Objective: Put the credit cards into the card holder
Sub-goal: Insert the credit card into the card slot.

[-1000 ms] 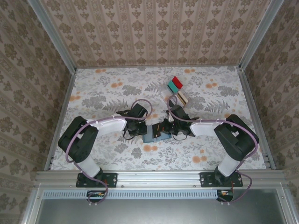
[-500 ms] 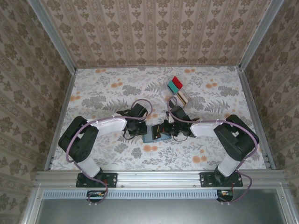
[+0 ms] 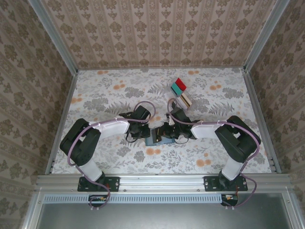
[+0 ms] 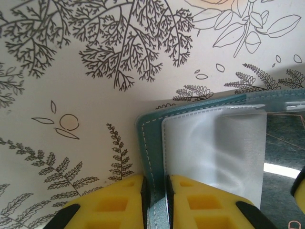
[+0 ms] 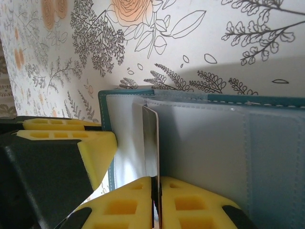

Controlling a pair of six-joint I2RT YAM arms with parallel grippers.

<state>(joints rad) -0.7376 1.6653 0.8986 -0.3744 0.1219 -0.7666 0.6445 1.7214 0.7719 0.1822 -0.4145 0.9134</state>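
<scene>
The card holder (image 3: 153, 140) lies open on the floral table between both arms, teal outside and pale grey inside (image 5: 238, 143). My left gripper (image 4: 155, 200) is shut on the holder's stitched teal edge (image 4: 145, 143). My right gripper (image 5: 156, 195) is shut on a dark credit card (image 5: 150, 143) that stands edge-on, its far end against the holder's inner pockets. The same dark card (image 4: 283, 148) lies over the holder at the right of the left wrist view. In the top view the left gripper (image 3: 143, 131) and right gripper (image 3: 167, 132) meet over the holder.
A clear tray (image 3: 175, 98) at the back holds red and teal pieces (image 3: 179, 87) and several pale cards (image 3: 186, 99). The left gripper's yellow fingers (image 5: 95, 143) sit close beside the card on the right wrist view's left side. Patterned walls enclose the table.
The right gripper has slid a little to the left with the dark card, further over the holder. The left gripper keeps its hold and has not moved.
</scene>
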